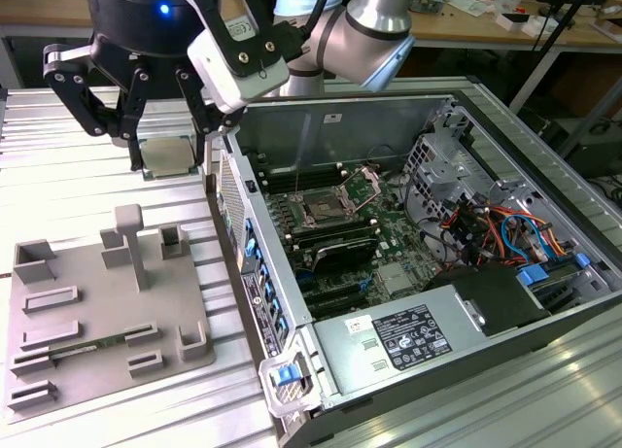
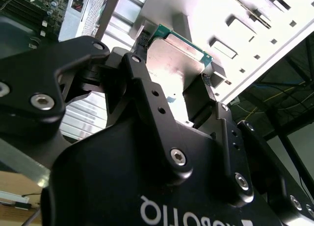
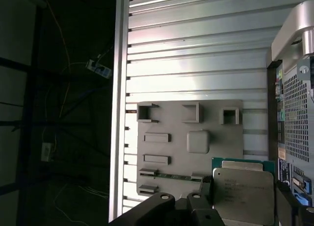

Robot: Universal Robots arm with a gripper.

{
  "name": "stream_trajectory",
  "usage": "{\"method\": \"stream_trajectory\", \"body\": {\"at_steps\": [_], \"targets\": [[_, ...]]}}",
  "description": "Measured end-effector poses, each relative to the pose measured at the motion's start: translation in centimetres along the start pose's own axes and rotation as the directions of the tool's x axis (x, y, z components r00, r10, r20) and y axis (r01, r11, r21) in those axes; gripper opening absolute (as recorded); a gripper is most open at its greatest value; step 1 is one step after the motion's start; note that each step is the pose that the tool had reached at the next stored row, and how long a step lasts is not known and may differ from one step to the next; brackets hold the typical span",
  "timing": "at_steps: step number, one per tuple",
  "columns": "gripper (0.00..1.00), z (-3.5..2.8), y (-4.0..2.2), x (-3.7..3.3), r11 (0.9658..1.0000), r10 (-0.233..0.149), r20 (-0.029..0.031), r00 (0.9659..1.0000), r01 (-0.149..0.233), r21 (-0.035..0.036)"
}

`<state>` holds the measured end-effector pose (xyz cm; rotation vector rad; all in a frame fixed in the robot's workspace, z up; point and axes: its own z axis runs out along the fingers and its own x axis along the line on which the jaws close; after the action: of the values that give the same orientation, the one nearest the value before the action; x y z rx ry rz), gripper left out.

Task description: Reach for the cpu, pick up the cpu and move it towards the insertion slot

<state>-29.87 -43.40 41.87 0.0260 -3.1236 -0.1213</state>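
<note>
The cpu (image 1: 167, 156), a flat silvery square with a green rim, hangs in the air above the ribbed metal table, just off the open computer case's side on the exterior view's left. My gripper (image 1: 165, 149) is shut on the cpu, one black finger on each of two opposite edges. Both wrist views show the cpu (image 2: 179, 59) (image 3: 243, 194) clamped between the pads (image 2: 143, 42). The insertion slot (image 1: 321, 212), a square socket with a shiny metal frame, lies on the green board inside the case, well towards the exterior view's right of the cpu.
A grey fixture plate (image 1: 97, 312) with raised blocks lies on the table below the gripper. The case's upright side wall (image 1: 248, 263) stands between the cpu and the board. Cables and drive bays (image 1: 486, 229) crowd the case's far end. The table's edge (image 3: 119, 108) runs beside the plate.
</note>
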Motion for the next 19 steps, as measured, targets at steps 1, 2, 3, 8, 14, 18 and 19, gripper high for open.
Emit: {"method": "stream_trajectory", "body": {"at_steps": [1, 2, 3, 8, 14, 18, 19], "targets": [[0.55, 0.00, 0.00, -0.06, 1.0000, 0.000, 0.0000, 1.0000, 0.000, 0.0000], [0.55, -0.01, 0.00, -0.12, 1.0000, 0.000, 0.0000, 1.0000, 0.000, 0.0000], [0.55, 0.00, 0.00, -0.15, 1.0000, 0.000, 0.0000, 1.0000, 0.000, 0.0000], [0.55, -0.01, 0.00, -0.34, 1.0000, 0.000, 0.0000, 1.0000, 0.000, 0.0000], [0.55, -0.01, -0.01, -0.46, 1.0000, 0.000, 0.0000, 1.0000, 0.000, 0.0000], [0.55, -0.01, -0.01, -0.57, 1.0000, 0.000, 0.0000, 1.0000, 0.000, 0.0000], [0.55, -0.01, -0.01, -0.59, 1.0000, 0.000, 0.0000, 1.0000, 0.000, 0.0000]]}}
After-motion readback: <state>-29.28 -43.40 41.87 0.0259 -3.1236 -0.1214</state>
